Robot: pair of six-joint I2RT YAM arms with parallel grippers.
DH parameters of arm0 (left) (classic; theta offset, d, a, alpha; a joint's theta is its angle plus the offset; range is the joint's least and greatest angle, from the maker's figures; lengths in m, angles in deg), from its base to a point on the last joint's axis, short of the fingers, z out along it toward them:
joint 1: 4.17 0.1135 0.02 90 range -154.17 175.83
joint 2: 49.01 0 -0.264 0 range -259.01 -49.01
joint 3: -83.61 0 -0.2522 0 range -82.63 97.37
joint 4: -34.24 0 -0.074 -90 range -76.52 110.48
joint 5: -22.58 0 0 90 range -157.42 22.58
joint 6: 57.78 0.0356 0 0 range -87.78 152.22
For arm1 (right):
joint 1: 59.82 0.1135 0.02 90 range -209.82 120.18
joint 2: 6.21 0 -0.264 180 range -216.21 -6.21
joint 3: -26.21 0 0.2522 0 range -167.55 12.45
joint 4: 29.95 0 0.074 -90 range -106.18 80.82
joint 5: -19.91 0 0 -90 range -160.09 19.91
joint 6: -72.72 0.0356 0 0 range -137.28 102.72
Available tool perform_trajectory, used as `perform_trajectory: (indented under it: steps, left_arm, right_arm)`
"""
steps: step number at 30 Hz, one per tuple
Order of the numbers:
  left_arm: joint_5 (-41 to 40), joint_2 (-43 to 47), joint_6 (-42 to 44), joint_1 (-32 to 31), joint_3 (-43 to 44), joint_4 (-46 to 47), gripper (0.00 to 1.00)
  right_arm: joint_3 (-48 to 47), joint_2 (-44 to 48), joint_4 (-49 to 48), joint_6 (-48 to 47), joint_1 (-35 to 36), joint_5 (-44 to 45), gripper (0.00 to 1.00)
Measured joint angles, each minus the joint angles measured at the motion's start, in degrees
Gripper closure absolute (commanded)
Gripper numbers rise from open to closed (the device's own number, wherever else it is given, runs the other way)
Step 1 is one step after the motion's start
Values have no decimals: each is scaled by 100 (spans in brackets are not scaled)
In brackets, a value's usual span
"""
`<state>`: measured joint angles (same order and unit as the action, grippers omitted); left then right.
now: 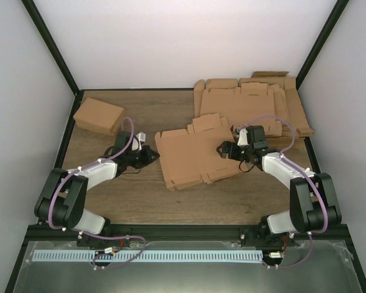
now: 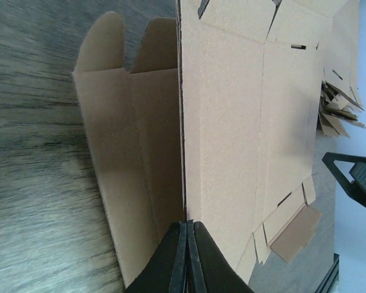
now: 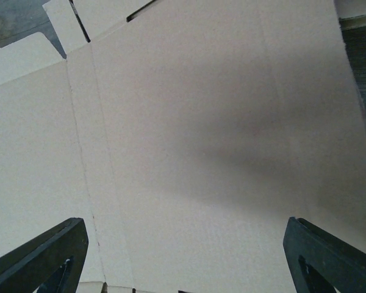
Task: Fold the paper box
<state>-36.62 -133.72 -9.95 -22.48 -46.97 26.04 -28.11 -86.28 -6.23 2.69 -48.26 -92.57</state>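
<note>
Two hands are working at the paper box [image 1: 198, 155], which is lying mostly flat at the centre of the bench [image 1: 140, 201]. The left hand [image 1: 153, 155] is pinching the sheet's 9 o'clock edge, its fingers [image 2: 210, 271] pressed together on the card where it is lifted off the layer beneath. The right hand [image 1: 227, 150] is sitting over the 3 o'clock side, spread wide and gripping nothing. A pile of blanks [image 1: 250, 101] is lying at 1 o'clock and a folded box [image 1: 99, 116] at 10 o'clock.
</note>
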Motion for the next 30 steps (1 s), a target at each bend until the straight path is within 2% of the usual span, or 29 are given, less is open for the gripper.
perform_trajectory:
  steps: [6, 16, 21, 26, 28, 30]
  left_arm:
    - [-210, 280, 236, 101, -2, -417, 96]
    - [-295, 857, 649, 778, -66, -992, 96]
    - [-315, 957, 817, 1019, -203, -1185, 90]
    - [-302, 955, 907, 1029, -358, -1226, 67]
    - [-289, 955, 911, 1029, -404, -1228, 56]
    - [-308, 955, 944, 1029, -455, -1211, 40]
  right_arm:
    - [0, 0, -2, 0, 0, -4, 9]
    - [0, 0, -4, 0, 0, -7, 9]
    - [0, 0, -7, 0, 0, -17, 9]
    - [-2, -24, -13, 0, 0, -72, 9]
    - [-2, -52, -13, 0, 0, -114, 9]
    - [-4, -76, -13, 0, 0, -146, 9]
